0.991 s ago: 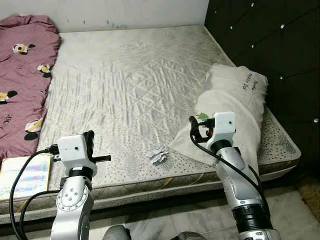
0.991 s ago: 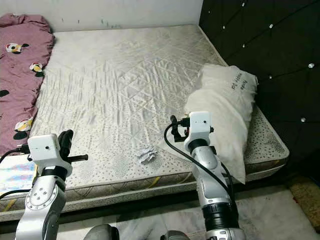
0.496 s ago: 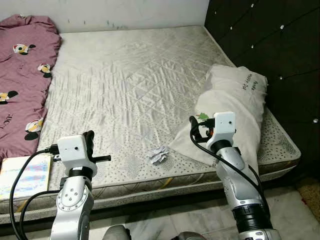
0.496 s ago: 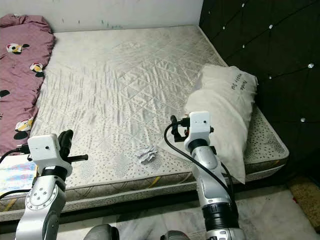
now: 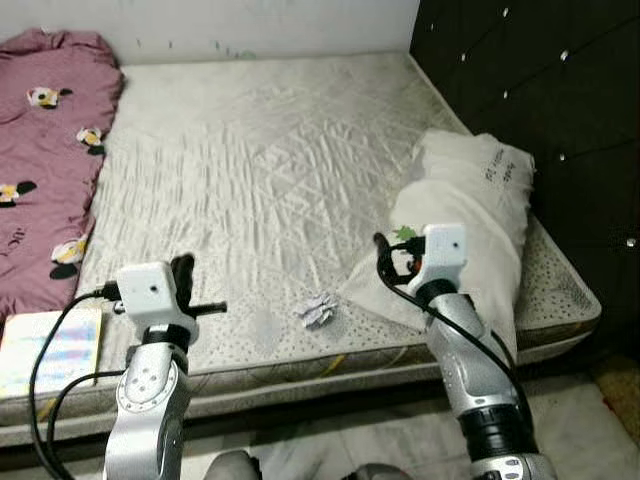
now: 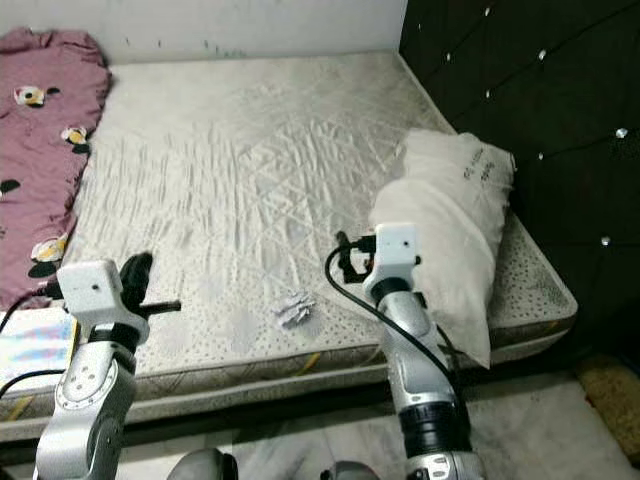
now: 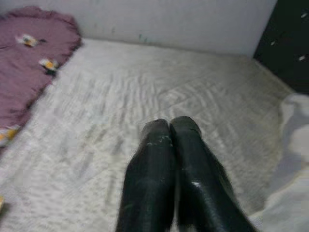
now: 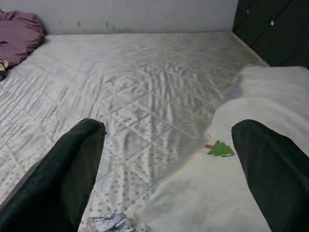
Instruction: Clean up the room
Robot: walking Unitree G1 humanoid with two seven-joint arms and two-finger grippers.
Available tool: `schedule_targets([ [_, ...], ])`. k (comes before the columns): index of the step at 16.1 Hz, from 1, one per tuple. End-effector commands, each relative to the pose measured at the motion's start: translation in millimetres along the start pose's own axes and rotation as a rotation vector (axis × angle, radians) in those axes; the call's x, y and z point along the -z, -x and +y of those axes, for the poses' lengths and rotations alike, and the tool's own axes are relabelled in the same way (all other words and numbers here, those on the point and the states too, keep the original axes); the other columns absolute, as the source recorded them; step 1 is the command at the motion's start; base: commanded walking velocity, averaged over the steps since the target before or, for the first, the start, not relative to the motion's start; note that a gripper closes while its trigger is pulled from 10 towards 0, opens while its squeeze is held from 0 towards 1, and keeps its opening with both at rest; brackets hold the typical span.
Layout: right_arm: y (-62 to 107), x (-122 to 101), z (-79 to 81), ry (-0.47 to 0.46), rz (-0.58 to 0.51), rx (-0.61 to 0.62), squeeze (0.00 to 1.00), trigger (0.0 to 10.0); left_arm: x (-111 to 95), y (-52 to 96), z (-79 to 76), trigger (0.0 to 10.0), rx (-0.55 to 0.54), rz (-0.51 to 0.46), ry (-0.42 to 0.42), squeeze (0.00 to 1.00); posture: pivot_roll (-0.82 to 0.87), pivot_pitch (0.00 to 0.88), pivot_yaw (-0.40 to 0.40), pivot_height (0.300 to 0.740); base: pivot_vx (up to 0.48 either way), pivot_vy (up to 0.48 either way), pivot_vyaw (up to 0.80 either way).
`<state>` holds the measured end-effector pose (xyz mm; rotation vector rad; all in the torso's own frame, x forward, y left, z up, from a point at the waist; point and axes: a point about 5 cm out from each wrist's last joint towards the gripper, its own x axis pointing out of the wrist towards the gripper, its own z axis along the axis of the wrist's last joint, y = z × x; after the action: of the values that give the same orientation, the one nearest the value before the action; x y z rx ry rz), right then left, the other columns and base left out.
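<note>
Crumpled paper (image 5: 316,311) lies near the mattress (image 5: 270,150) edge.

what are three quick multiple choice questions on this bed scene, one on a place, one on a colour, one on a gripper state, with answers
1. Where does the crumpled wrapper lie?
A. on the mattress near its front edge
B. on top of the pillow
C. on the floor

2. What colour is the blanket at the robot's left?
A. blue
B. maroon with a cartoon print
C. plain yellow

3. How do the left gripper's fingers stand?
A. wide open
B. shut on the wrapper
C. shut, holding nothing

Answers:
1. A: the crumpled wrapper sits on the mattress close to the front edge, between the two arms.
2. B: the blanket is maroon with cartoon characters.
3. C: the left gripper has its fingers pressed together with nothing between, while the right gripper is spread open before the pillow.
</note>
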<state>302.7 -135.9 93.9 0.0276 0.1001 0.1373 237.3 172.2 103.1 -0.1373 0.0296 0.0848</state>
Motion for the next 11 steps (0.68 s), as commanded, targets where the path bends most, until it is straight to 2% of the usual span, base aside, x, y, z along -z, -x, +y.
schedule_targets([
  [1, -1.0, -1.9, -2.2, -0.004, -0.008, 0.005, 0.00, 10.0, 0.2, 1.0, 1.6, 10.0, 0.005, 0.001, 0.003, 1.00, -0.04, 0.070, -0.008, 0.740, 0.000, 0.000, 0.00],
  [4, -1.3, -1.5, -2.3, -0.003, -0.003, 0.008, 0.00, 10.0, 0.6, 0.4, 2.4, 10.0, -0.017, 0.006, -0.028, 1.00, -0.04, 0.071, -0.009, 0.740, 0.000, 0.000, 0.00],
  [5, -1.6, -0.2, -3.0, -0.005, 0.002, 0.016, 0.00, 10.0, 0.8, -0.1, 2.6, 10.0, -0.012, 0.003, -0.018, 0.82, -0.03, 0.071, -0.009, 0.740, 0.000, 0.000, 0.00],
  [6, -1.5, 0.2, -2.6, -0.004, -0.001, 0.006, 0.00, 10.0, 0.4, 0.4, 2.3, 10.0, 0.001, -0.002, 0.002, 1.00, -0.04, 0.070, -0.009, 0.740, 0.000, 0.000, 0.00],
  [7, -1.1, 0.0, -2.3, 0.000, -0.005, 0.003, 0.00, 10.0, -1.0, 1.4, 0.0, 10.0, 0.036, -0.015, 0.044, 1.00, -0.04, 0.069, -0.008, 0.740, 0.000, 0.000, 0.00],
  [8, -0.8, 0.4, -2.6, 0.002, -0.002, 0.008, 0.00, 10.0, -1.3, 1.7, 0.1, 10.0, 0.035, -0.016, 0.022, 1.00, -0.04, 0.067, -0.008, 0.740, 0.000, 0.000, 0.00],
  [11, 0.3, 2.0, -2.3, -0.004, 0.003, 0.006, 0.00, 10.0, -0.4, 2.3, -2.4, 10.0, 0.043, -0.012, 0.042, 1.00, -0.04, 0.066, -0.007, 0.740, 0.000, 0.000, 0.00],
])
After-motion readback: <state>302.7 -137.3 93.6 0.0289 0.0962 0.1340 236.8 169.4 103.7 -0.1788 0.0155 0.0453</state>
